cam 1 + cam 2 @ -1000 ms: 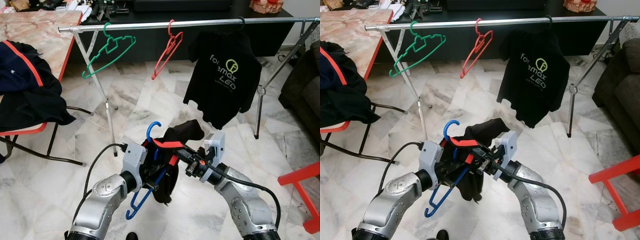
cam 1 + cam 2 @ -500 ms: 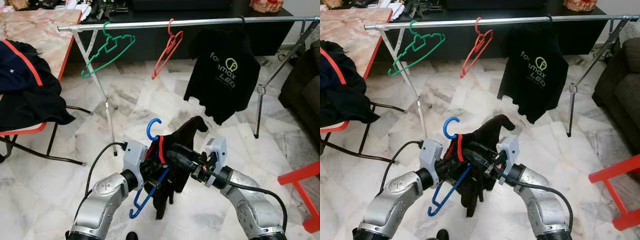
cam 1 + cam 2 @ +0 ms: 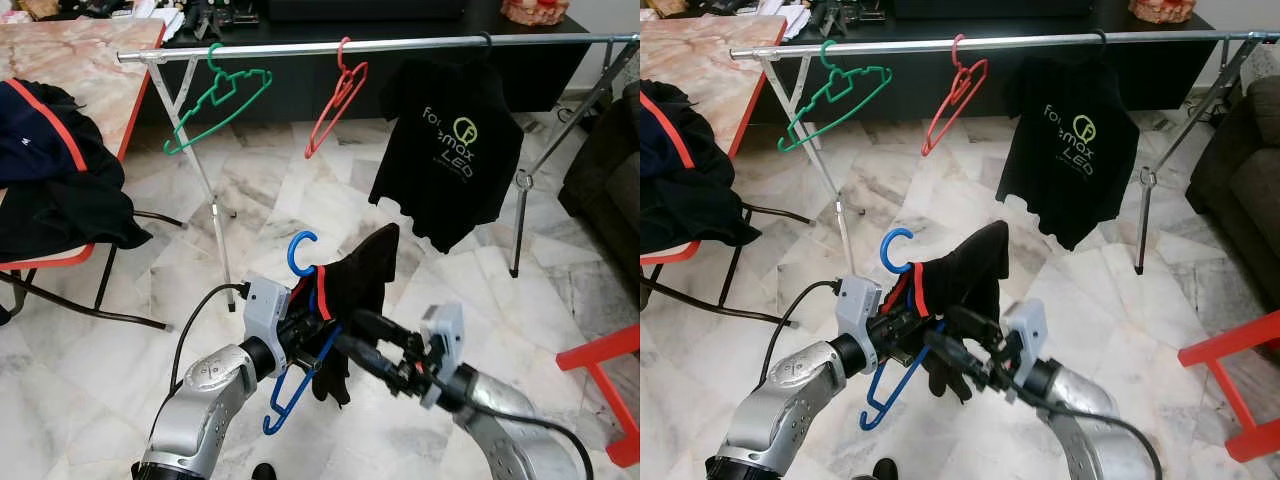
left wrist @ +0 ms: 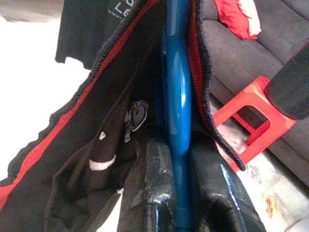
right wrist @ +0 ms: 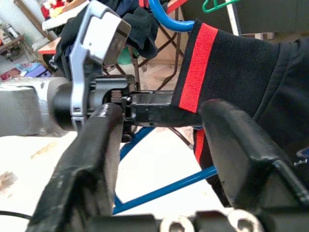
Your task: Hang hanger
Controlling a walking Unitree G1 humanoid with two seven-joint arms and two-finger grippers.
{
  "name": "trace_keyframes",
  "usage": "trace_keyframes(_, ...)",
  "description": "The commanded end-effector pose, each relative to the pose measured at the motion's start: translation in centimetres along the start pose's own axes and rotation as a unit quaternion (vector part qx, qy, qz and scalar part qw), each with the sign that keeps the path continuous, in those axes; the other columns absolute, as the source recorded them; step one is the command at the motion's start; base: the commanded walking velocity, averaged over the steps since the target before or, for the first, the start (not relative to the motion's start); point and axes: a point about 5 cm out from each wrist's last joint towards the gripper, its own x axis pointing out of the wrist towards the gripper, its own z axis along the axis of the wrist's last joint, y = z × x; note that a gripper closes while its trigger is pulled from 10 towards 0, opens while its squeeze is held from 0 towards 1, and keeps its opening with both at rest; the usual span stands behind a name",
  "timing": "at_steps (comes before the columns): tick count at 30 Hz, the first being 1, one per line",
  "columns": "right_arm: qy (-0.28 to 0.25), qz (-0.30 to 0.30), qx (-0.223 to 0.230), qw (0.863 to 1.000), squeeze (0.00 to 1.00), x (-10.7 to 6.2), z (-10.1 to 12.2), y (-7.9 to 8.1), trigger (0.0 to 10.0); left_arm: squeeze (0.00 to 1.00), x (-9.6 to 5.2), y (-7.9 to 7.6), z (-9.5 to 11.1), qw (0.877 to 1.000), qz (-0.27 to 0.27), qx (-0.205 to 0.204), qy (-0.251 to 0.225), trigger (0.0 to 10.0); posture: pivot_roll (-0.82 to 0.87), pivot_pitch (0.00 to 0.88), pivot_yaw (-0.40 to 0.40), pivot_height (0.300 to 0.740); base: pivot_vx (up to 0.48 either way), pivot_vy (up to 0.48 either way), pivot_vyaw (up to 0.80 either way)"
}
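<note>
My left gripper (image 3: 303,328) is shut on the stem of a blue hanger (image 3: 299,252), held low over the floor with its hook up. A black garment with red trim (image 3: 356,276) is draped over the hanger. In the left wrist view the blue hanger (image 4: 175,96) runs between the two black fingers (image 4: 150,183), with the garment (image 4: 106,130) folded around it. My right gripper (image 3: 352,338) is open just below and to the right of the garment, not touching it; its fingers (image 5: 91,159) stand wide apart. The clothes rail (image 3: 400,45) runs across the back.
On the rail hang a green hanger (image 3: 220,95), a red hanger (image 3: 335,95) and a black T-shirt (image 3: 450,150). The rack's leg (image 3: 200,180) slants down at left. A table with dark clothes (image 3: 50,170) stands left, a sofa (image 3: 610,170) and red stool (image 3: 605,380) right.
My right gripper has let go of the garment and drawn back and down. The garment now hangs over the hanger, which the left gripper has raised slightly.
</note>
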Motion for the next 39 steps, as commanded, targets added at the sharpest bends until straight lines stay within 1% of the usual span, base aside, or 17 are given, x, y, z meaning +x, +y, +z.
trace_keyframes(1, -0.029, -0.022, -0.011, 0.999, 1.00, -0.6, 1.5, 0.1, 10.0, 0.00, 0.1, -0.5, 0.9, 1.000, -0.015, 0.006, -0.024, 10.0, 0.01, 0.233, -0.040, 0.740, 0.000, 0.000, 0.00)
trace_keyframes(3, -0.037, -0.045, -0.017, 0.998, 1.00, -0.7, 2.0, -0.4, 10.0, 0.00, 0.1, -0.5, 0.8, 1.000, -0.016, 0.007, -0.022, 10.0, 0.01, 0.233, -0.040, 0.740, 0.000, 0.000, 0.00)
trace_keyframes(5, -0.045, -0.161, -0.060, 0.984, 1.00, -1.2, 3.5, -3.0, 10.0, 0.00, -0.2, -0.1, 0.6, 1.000, -0.012, 0.019, -0.013, 10.0, -0.01, 0.232, -0.042, 0.740, 0.000, 0.000, 0.00)
trace_keyframes(6, -0.065, -0.240, -0.075, 0.966, 0.20, -1.9, 4.9, -4.8, 10.0, 0.00, -0.4, 0.2, 0.5, 1.000, -0.010, 0.021, -0.011, 10.0, -0.01, 0.231, -0.042, 0.740, 0.000, 0.000, 0.00)
trace_keyframes(7, -0.082, -0.266, -0.075, 0.958, 0.00, -2.3, 5.8, -5.5, 10.0, 0.00, -0.5, 0.4, 0.5, 1.000, -0.010, 0.022, -0.010, 10.0, -0.01, 0.229, -0.042, 0.740, 0.000, 0.000, 0.00)
trace_keyframes(13, -0.147, -0.268, -0.095, 0.947, 0.00, -2.8, 10.2, -6.2, 10.0, 0.00, -1.0, 0.6, 0.0, 0.999, -0.026, 0.033, 0.009, 10.0, -0.03, 0.231, -0.051, 0.740, 0.000, 0.000, 0.00)
trace_keyframes(15, -0.083, -0.174, -0.177, 0.965, 0.00, -2.1, 11.4, -5.3, 10.0, 0.00, -1.5, 0.2, -0.8, 0.997, -0.059, 0.042, 0.032, 10.0, -0.05, 0.228, -0.056, 0.740, 0.000, 0.000, 0.00)
trace_keyframes(17, -0.055, -0.146, -0.199, 0.967, 0.00, -2.0, 11.5, -5.2, 10.0, 0.00, -1.6, 0.1, -0.9, 0.996, -0.068, 0.045, 0.036, 10.0, -0.05, 0.226, -0.059, 0.740, 0.000, 0.000, 0.00)
trace_keyframes(19, -0.026, -0.140, -0.229, 0.963, 0.00, -2.0, 11.8, -5.7, 10.0, 0.00, -1.8, 0.0, -1.2, 0.994, -0.083, 0.048, 0.050, 10.0, -0.05, 0.222, -0.066, 0.740, 0.000, 0.000, 0.00)
trace_keyframes(20, -0.011, -0.166, -0.244, 0.955, 0.00, -2.1, 12.9, -7.0, 10.0, 0.00, -2.0, -0.1, -1.7, 0.990, -0.105, 0.058, 0.074, 10.0, -0.07, 0.221, -0.068, 0.740, 0.000, 0.000, 0.00)
trace_keyframes(23, 0.001, -0.147, -0.246, 0.958, 0.00, -2.1, 14.0, -7.5, 10.0, 0.00, -2.0, -0.2, -2.0, 0.988, -0.119, 0.058, 0.084, 10.0, -0.08, 0.217, -0.073, 0.740, 0.000, 0.000, 0.00)
trace_keyframes(25, 0.093, -0.062, -0.288, 0.951, 0.00, -2.4, 13.1, -7.2, 10.0, 0.00, -2.0, -0.6, -2.3, 0.984, -0.138, 0.072, 0.091, 10.0, -0.08, 0.211, -0.080, 0.740, 0.000, 0.000, 0.00)
trace_keyframes(29, 0.145, 0.019, -0.279, 0.949, 0.00, -3.0, 12.3, -6.6, 10.0, 0.00, -2.1, -0.9, -2.7, 0.979, -0.156, 0.085, 0.101, 10.0, -0.08, 0.205, -0.083, 0.740, 0.000, 0.000, 0.00)
trace_keyframes(31, 0.235, 0.118, -0.276, 0.925, 0.00, -4.6, 10.8, -6.1, 10.0, 0.00, -2.5, -0.9, -3.1, 0.972, -0.177, 0.087, 0.128, 10.0, -0.08, 0.208, -0.091, 0.740, 0.000, 0.000, 0.00)
trace_keyframes(35, 0.256, 0.117, -0.252, 0.926, 0.00, -4.8, 10.4, -7.4, 10.0, 0.00, -2.8, -0.8, -3.1, 0.964, -0.197, 0.104, 0.143, 10.0, -0.08, 0.205, -0.099, 0.740, 0.000, 0.000, 0.00)
trace_keyframes(37, 0.296, 0.129, -0.242, 0.915, 0.00, -5.5, 9.7, -8.1, 10.0, 0.00, -2.6, -0.8, -2.9, 0.961, -0.203, 0.119, 0.147, 10.0, -0.07, 0.208, -0.101, 0.740, 0.000, 0.000, 0.00)
trace_keyframes(39, 0.295, 0.135, -0.234, 0.917, 0.00, -5.5, 9.4, -8.1, 10.0, 0.00, -2.5, -0.9, -2.8, 0.957, -0.212, 0.127, 0.150, 10.0, -0.06, 0.209, -0.102, 0.740, 0.000, 0.000, 0.00)
